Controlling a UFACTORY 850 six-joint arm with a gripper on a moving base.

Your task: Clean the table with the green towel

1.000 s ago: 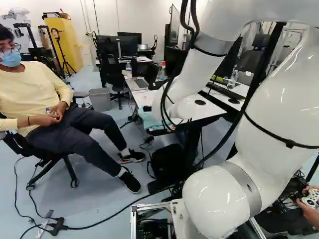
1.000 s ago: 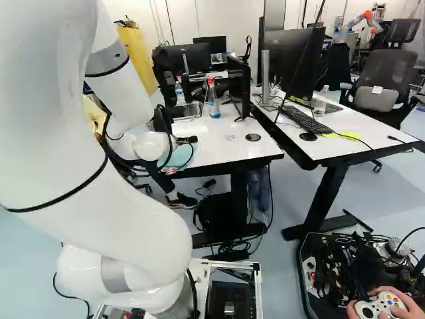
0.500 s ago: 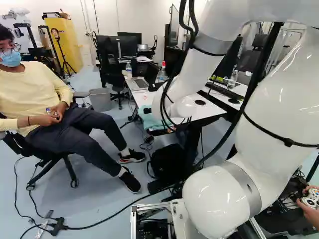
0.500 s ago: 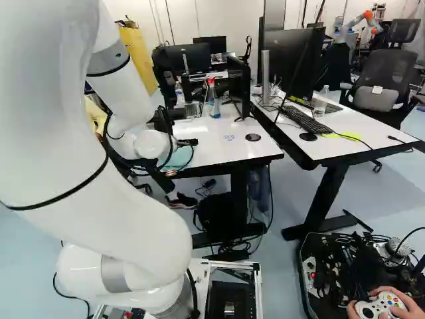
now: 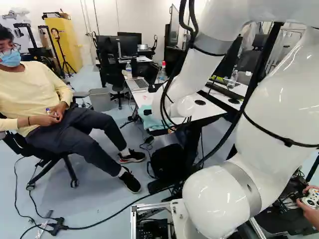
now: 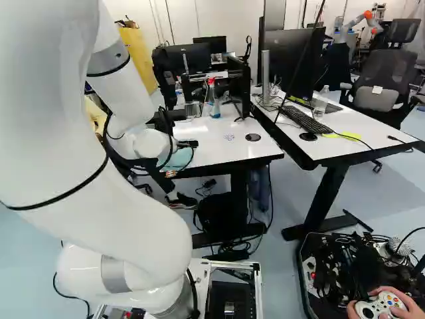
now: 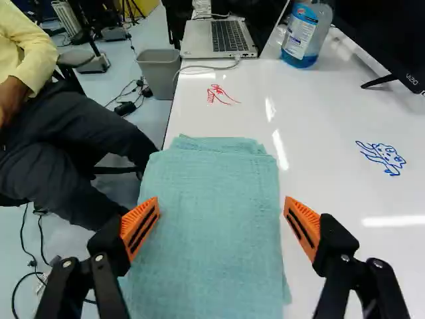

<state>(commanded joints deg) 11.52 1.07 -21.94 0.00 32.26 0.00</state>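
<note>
My gripper (image 6: 188, 143) has shifted slightly down and left in the right base view, its jaws wide apart and gripping nothing. Under and ahead of it, the green towel (image 7: 209, 219) lies on the white table (image 7: 325, 179) (red scribble (image 7: 220, 95) just beyond, then the laptop (image 7: 219, 36)).

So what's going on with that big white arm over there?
The robot arm holds its pincer open over a folded green towel, which lies ungripped at the edge of the white table. Red scribbles and blue scribbles mark the tabletop, so there seems to be wiping left to do.
</note>
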